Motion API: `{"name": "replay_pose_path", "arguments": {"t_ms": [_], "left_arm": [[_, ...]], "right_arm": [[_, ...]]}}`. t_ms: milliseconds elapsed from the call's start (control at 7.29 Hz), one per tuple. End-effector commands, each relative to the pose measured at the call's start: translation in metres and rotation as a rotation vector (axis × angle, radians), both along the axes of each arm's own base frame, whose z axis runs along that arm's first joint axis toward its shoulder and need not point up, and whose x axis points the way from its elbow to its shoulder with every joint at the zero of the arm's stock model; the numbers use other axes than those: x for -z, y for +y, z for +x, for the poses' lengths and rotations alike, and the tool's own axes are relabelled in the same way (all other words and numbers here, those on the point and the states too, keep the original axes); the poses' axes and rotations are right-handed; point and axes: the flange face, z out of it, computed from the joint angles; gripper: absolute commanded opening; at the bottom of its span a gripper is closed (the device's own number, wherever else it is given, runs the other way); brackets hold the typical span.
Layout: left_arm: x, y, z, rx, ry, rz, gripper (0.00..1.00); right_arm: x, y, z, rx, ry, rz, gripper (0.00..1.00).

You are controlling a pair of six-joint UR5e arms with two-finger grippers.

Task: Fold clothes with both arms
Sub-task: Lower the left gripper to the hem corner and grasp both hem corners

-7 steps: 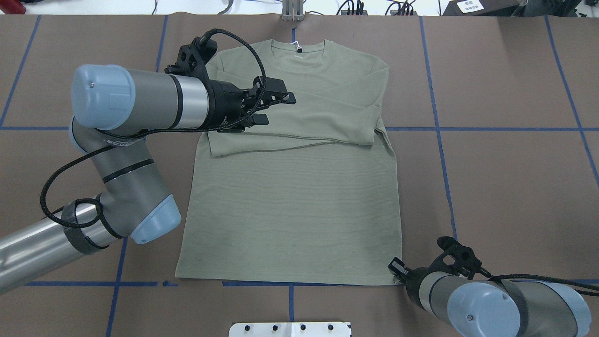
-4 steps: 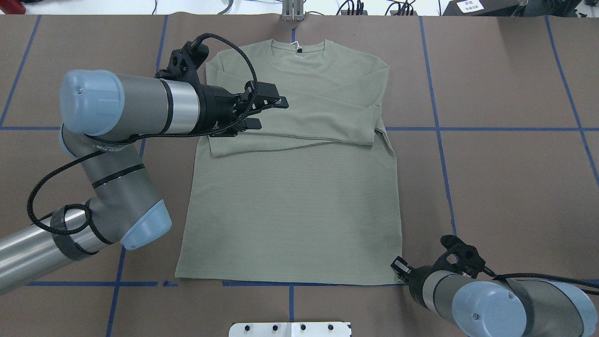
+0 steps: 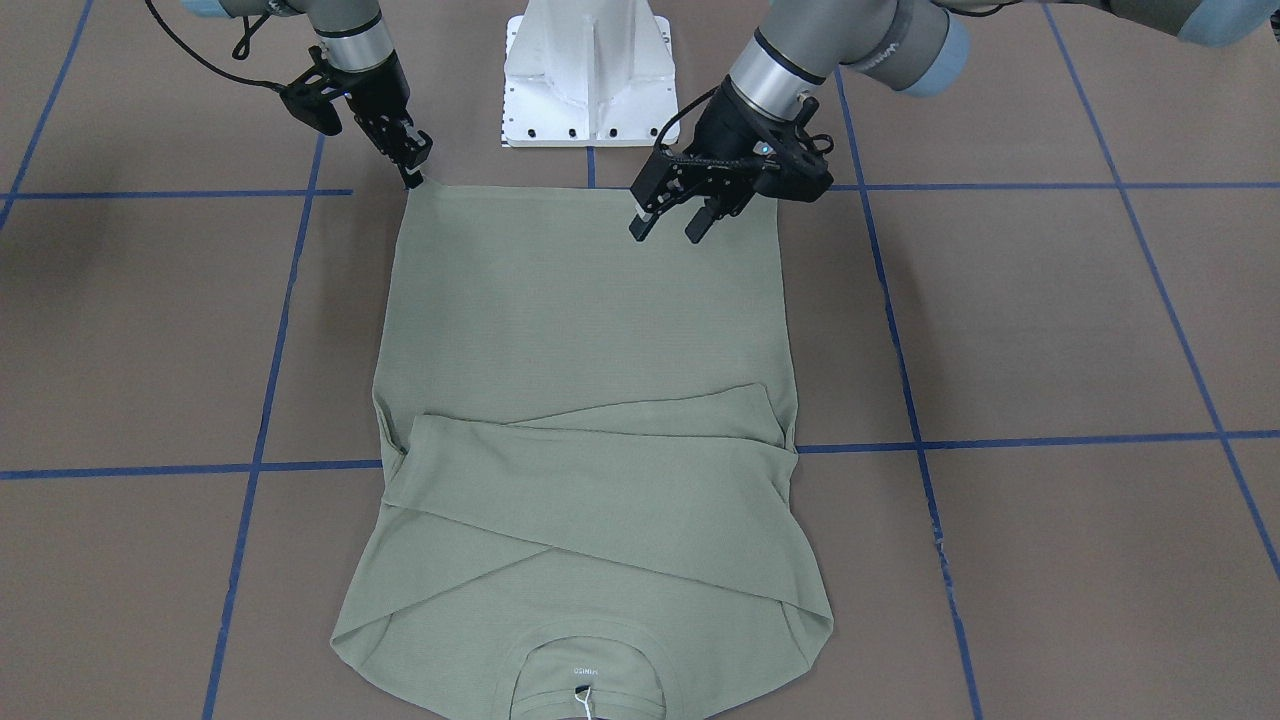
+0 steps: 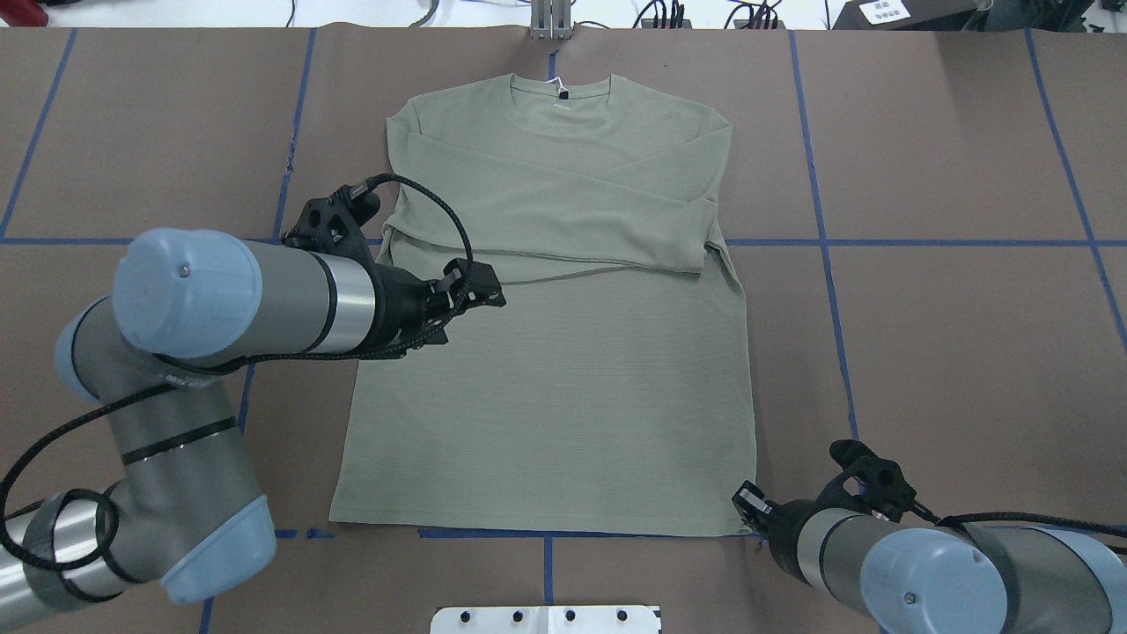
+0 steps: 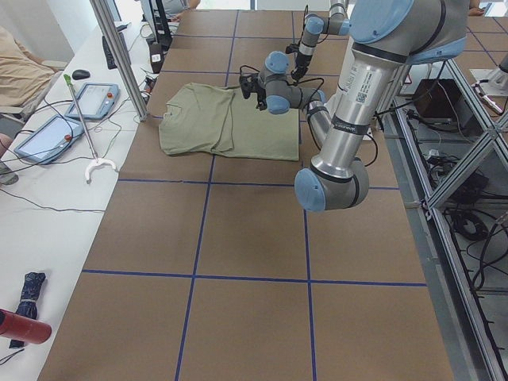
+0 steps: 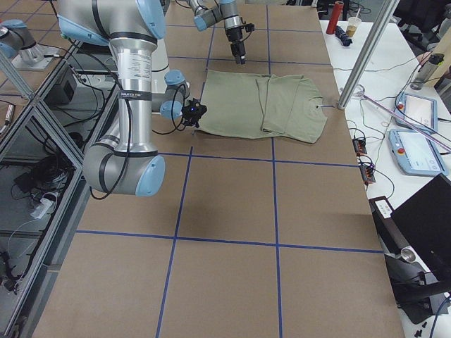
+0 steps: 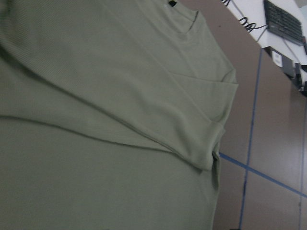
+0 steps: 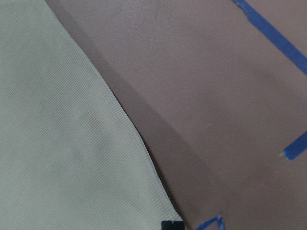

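The sage-green shirt [image 4: 563, 387] lies flat on the brown table, collar at the far edge, both sleeves folded across the chest [image 3: 600, 490]. My left gripper [image 4: 474, 315] hovers open over the shirt's left half, just below the folded sleeves; the front-facing view shows its fingers [image 3: 636, 232] spread above the cloth near the hem. The left wrist view holds the shirt [image 7: 96, 120] and the table beside it, no fingers. My right gripper [image 4: 747, 507] sits at the hem's right corner [image 3: 412, 181], shut on that corner; one fingertip [image 8: 168, 225] shows at the cloth's corner [image 8: 57, 143].
Blue tape lines [image 4: 823, 242] cross the brown table cover. The white base pedestal [image 3: 590, 60] stands behind the hem. A metal post [image 4: 550, 22] rises at the far edge by the collar. Side benches carry tablets [image 5: 48, 135] and cables.
My left arm has drawn back toward the robot, from over the folded sleeves to the shirt's middle left, its gripper still open. The right gripper has stayed at the hem corner.
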Motion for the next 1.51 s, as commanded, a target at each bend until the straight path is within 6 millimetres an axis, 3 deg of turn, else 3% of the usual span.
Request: {"name": "replay_pose_path", "arguments": {"t_ms": [0,137,274,411,823,1372], "left_arm": [[-0.082,0.070,-0.007,-0.032,-0.195,-0.032,0.87],[-0.131,0.089,-0.008,-0.060,-0.308,-0.061,0.87],[-0.158,0.103,-0.008,-0.065,-0.369,-0.064,0.87],[-0.167,0.117,0.003,-0.093,-0.387,-0.073,0.87],[-0.164,0.142,0.028,-0.128,-0.379,-0.097,0.83],[-0.153,0.141,0.036,-0.127,-0.397,-0.104,0.67]], "right_arm": [[0.004,0.002,0.001,0.004,-0.008,-0.001,0.00],[0.005,0.002,0.001,0.005,-0.011,-0.001,0.00],[0.006,0.002,0.001,0.006,-0.014,0.000,0.00],[0.011,0.002,0.001,0.007,-0.023,0.000,0.00],[0.009,0.002,0.002,0.006,-0.018,0.000,0.00],[0.007,0.000,0.003,0.000,-0.015,0.003,0.00]]}}
